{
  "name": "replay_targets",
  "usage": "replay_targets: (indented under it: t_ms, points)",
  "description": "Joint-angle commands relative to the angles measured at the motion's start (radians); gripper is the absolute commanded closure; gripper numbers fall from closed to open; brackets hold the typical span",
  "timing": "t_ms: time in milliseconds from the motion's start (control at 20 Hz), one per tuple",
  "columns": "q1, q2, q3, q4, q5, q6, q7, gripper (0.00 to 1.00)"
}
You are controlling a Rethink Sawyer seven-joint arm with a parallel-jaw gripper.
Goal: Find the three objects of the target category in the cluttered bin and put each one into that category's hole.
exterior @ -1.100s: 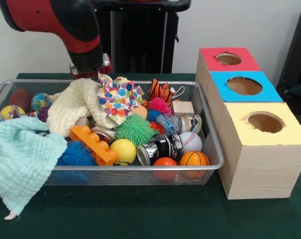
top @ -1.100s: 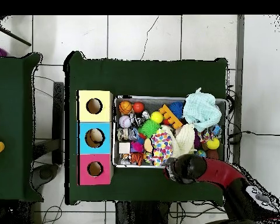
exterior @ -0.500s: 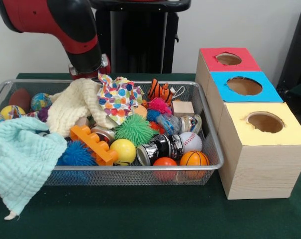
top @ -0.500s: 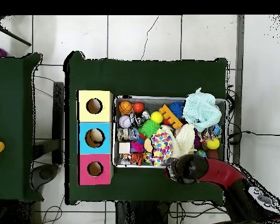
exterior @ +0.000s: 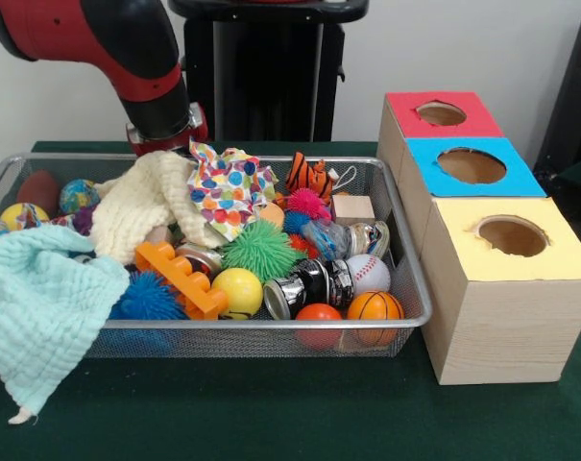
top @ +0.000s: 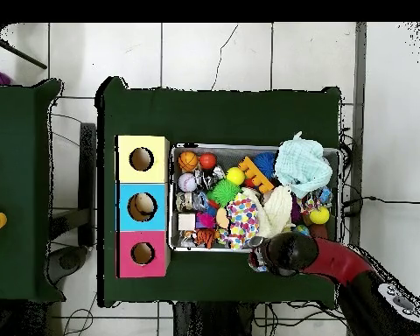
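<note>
A wire-mesh bin (exterior: 406,257) holds a jumble of toys. At its front lie a baseball (exterior: 369,272), a basketball (exterior: 375,308), an orange ball (exterior: 319,314) and a yellow ball (exterior: 237,291). A green spiky ball (exterior: 261,250), a shiny can (exterior: 309,285), an orange block (exterior: 180,279) and a wooden cube (exterior: 352,208) lie among them. Three boxes with holes stand beside the bin: red (exterior: 442,115), blue (exterior: 472,165) and yellow (exterior: 511,237). My gripper (exterior: 163,136) hangs over the bin's far rim, behind a cream cloth (exterior: 141,202). From overhead, the gripper (top: 279,254) is at the bin's lower edge.
A mint cloth (exterior: 40,307) drapes over the bin's front left corner. A polka-dot cloth (exterior: 230,187) covers the middle back, with a tiger toy (exterior: 309,176) beside it. More balls sit at the far left. In the overhead view, the blue box (top: 142,206) has something tan inside its hole.
The arm has shifted only very slightly left in the front view, still over the bin's far rim. Nothing in the bin has moved.
</note>
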Motion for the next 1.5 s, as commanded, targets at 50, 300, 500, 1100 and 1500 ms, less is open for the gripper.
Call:
replay_targets:
  t_ms: [50, 300, 500, 1100, 1500]
  points:
    - [-0.019, 0.165, 0.129, -0.164, -0.072, -0.238, -0.002, 1.0]
    - [-0.021, 0.168, 0.134, -0.169, -0.075, -0.207, -0.015, 1.0]
    - [-0.016, 0.17, 0.131, -0.178, -0.068, -0.183, -0.012, 1.0]
    - [0.009, 0.041, 0.111, -0.106, -0.051, -0.125, 0.02, 1.0]
    - [0.033, -0.075, 0.108, -0.064, -0.025, -0.022, 0.013, 1.0]
